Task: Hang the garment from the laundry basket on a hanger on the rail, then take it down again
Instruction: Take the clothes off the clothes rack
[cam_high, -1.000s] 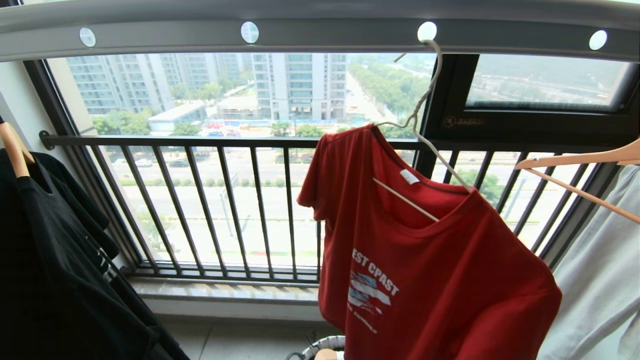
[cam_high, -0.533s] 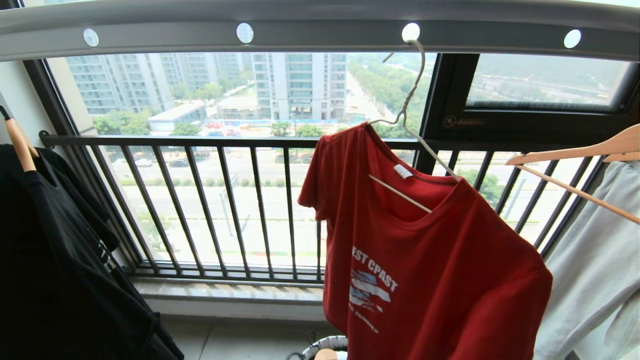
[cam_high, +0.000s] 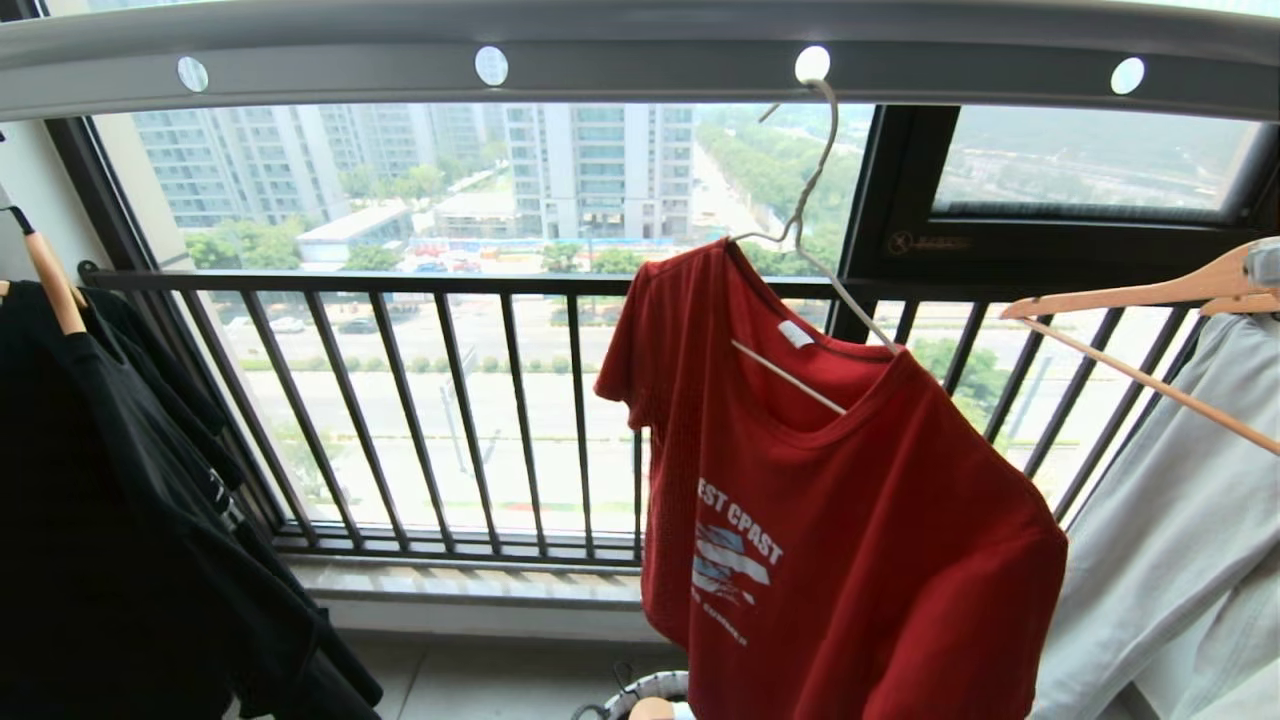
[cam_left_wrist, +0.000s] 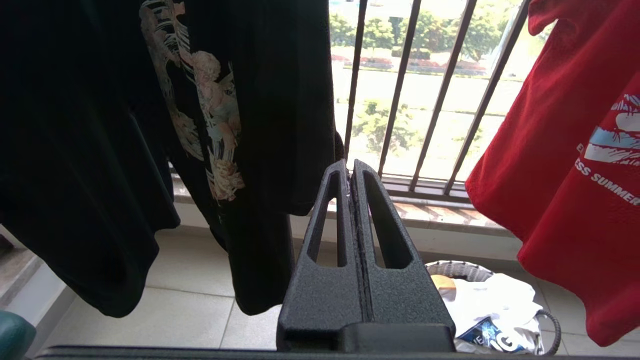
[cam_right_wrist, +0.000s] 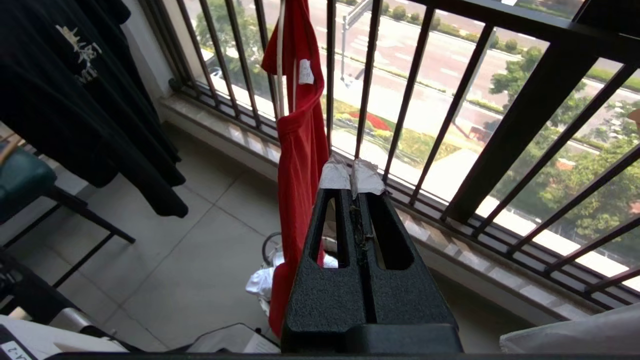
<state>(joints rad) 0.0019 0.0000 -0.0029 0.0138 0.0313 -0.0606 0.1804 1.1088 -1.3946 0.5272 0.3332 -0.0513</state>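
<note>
Wrist views alone show left pincer (cam_left_wrist: 351, 167) and right pincer (cam_right_wrist: 352, 175) pressed together, empty

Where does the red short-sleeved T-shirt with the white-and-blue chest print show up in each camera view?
Head view: red short-sleeved T-shirt right of centre, on the thin white wire hanger.
Left wrist view: T-shirt fills the right edge, chest print showing.
Right wrist view: T-shirt seen edge-on, a narrow strip left of centre.
Shared landmark: the black barred window railing behind the shirt appears in all three views.
</note>
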